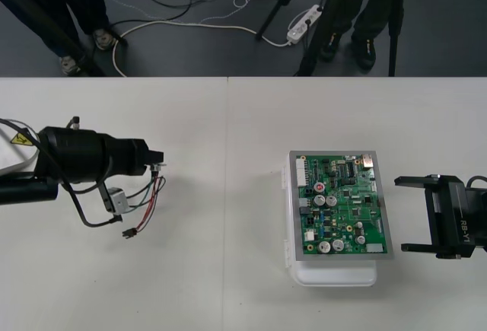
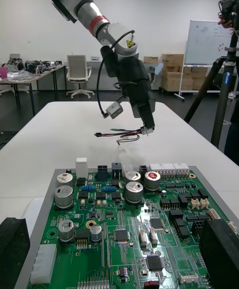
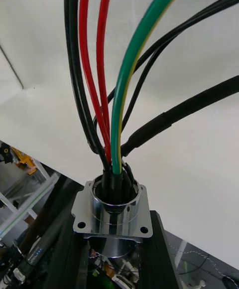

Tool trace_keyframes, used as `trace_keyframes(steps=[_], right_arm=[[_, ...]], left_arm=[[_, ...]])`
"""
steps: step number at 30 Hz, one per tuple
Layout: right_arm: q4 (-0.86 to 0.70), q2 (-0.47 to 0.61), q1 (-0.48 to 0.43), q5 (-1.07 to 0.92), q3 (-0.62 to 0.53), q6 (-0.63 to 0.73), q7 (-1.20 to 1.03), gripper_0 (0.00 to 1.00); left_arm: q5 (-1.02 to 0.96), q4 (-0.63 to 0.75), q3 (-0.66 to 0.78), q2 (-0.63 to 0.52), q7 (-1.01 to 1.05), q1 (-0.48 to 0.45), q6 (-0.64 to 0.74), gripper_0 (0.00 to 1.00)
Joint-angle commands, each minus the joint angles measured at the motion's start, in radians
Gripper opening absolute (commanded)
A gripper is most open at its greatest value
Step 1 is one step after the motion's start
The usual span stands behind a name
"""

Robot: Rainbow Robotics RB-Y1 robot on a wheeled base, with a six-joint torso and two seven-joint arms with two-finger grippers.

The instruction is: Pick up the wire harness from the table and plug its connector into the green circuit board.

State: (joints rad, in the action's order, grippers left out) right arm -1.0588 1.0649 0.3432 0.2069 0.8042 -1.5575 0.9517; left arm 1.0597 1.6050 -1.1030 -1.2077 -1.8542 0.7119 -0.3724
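Hanging from the left pincer (image 1: 154, 166), the wire harness (image 1: 146, 200) is a small bundle of thin red, black and green wires. It has a round metal socket (image 3: 112, 214) at one end and a small black plug (image 1: 128, 233) at the other.

The left wrist view gives the socket close up. It is shiny, with a square flange drilled at the corners, and the wires rise out of its middle, one black lead wearing a thicker sleeve. Dark fingers (image 3: 162, 254) stand hard against either side of the socket, so this pincer is clenched, grasping the harness by its socket end.

The front view places the harness over the left half of the desk (image 1: 228, 285), its wires looping down and back toward the robot from the fingertips. It is well apart from the green circuit board (image 1: 342, 205), which sits on its white base (image 1: 335, 276) on the right half.

The right wrist view adds the side-on look. The wires trail out from the left pincer clear of the desk surface, with a faint shadow under them, beyond the far edge of the board. This view also shows the board's silver capacitors and white connectors.

The right pincer (image 1: 417, 214) is released, its two black fingers spread wide and pointing at the board's right edge, near it but not touching. It holds nothing. In its own wrist view the fingers (image 2: 12, 249) stand at the two lower corners with the board lying between them.
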Motion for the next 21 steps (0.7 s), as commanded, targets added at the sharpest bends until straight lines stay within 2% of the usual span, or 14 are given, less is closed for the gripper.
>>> trace_keyframes(steps=[1,11,21], right_arm=[[-0.004,0.004,0.026,-0.012,0.004,-0.013,-0.013,1.00],[-0.006,0.004,0.026,-0.012,0.004,-0.013,-0.022,1.00],[-0.003,0.001,0.026,-0.012,0.006,-0.013,-0.039,1.00]], left_arm=[[-0.012,0.019,0.035,-0.052,0.334,0.060,-0.126,0.00],[0.043,-0.005,0.155,-0.038,0.621,0.060,-0.298,0.00],[0.166,-0.036,0.365,0.027,0.963,0.060,-0.600,0.00]])
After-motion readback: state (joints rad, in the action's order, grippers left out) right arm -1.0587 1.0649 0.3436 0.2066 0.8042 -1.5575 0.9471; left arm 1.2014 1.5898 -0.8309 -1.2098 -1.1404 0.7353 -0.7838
